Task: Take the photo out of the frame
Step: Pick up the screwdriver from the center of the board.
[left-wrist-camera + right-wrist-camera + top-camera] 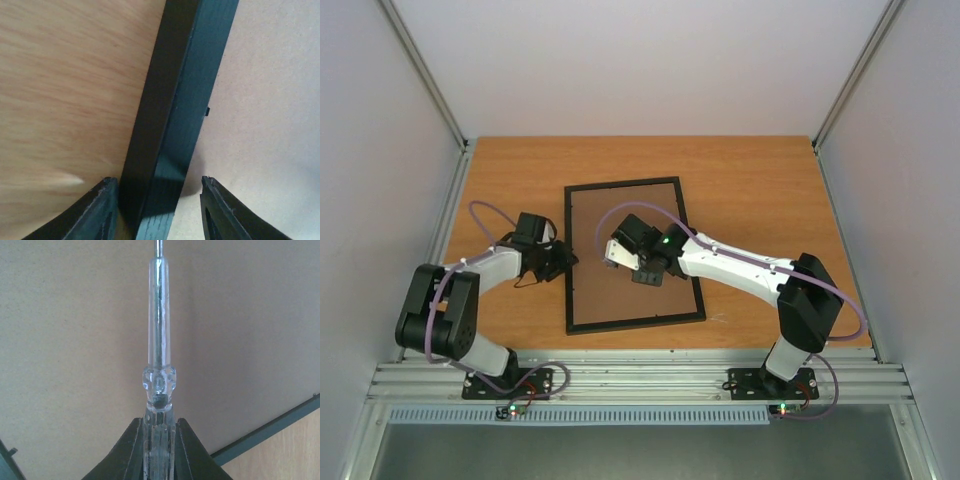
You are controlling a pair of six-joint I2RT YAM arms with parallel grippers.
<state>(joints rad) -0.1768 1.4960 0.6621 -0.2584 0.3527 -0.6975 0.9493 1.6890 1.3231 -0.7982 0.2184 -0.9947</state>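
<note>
The black frame (620,184) lies face down on the table, its brown backing board (590,280) up. The photo is hidden. My left gripper (560,258) is open at the frame's left edge. In the left wrist view its jaws (157,190) straddle the black rail (175,110); the left finger is close against the rail and the right finger hangs over the board (265,100). My right gripper (620,254) is over the middle of the board, shut on a clear-handled screwdriver (159,355). Its metal shaft points away over the board (75,340).
The wooden table (760,190) has grey walls at the back and sides and a metal rail along its near edge (640,378). A small black tab (207,110) sits on the frame's inner edge. The frame's lower rail (270,432) shows in the right wrist view.
</note>
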